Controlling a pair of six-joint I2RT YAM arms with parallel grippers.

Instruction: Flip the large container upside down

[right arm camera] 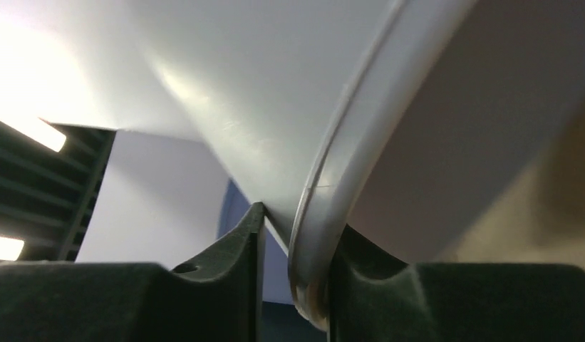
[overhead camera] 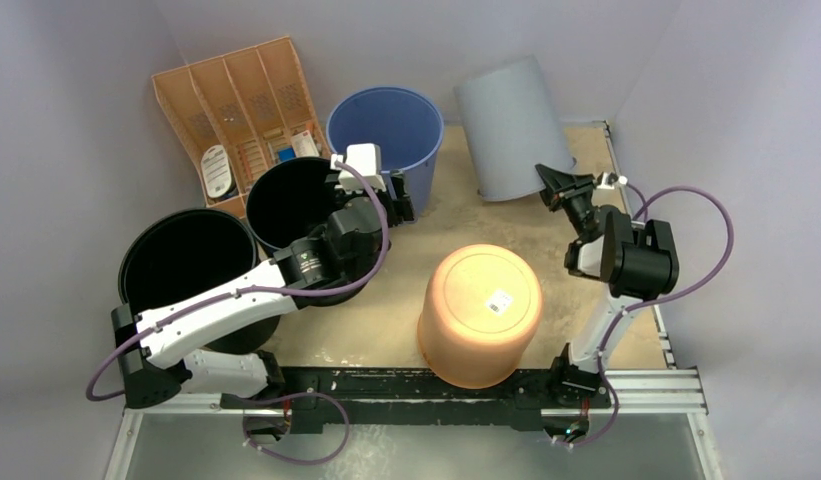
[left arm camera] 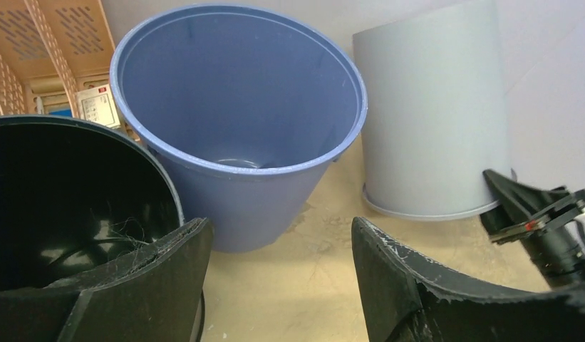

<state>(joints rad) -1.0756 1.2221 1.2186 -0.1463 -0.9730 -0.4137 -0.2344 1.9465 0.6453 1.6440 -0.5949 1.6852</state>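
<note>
A large grey container (overhead camera: 511, 125) stands mouth down and tilted at the back right. It also shows in the left wrist view (left arm camera: 432, 107) and fills the right wrist view (right arm camera: 239, 85). My right gripper (overhead camera: 558, 185) (right arm camera: 296, 235) is opening on its lower rim, one finger inside and one outside. That gripper shows at the rim in the left wrist view (left arm camera: 531, 214). My left gripper (overhead camera: 398, 198) (left arm camera: 278, 235) is open and empty over the tan table, just in front of a blue bucket (overhead camera: 386, 125) (left arm camera: 232, 107).
An orange container (overhead camera: 481, 310) stands upside down at the front centre. Two black buckets (overhead camera: 291, 200) (overhead camera: 181, 260) stand upright on the left, one by my left fingers (left arm camera: 61, 199). A plastic organiser (overhead camera: 236, 110) is at the back left. Walls close in on the sides.
</note>
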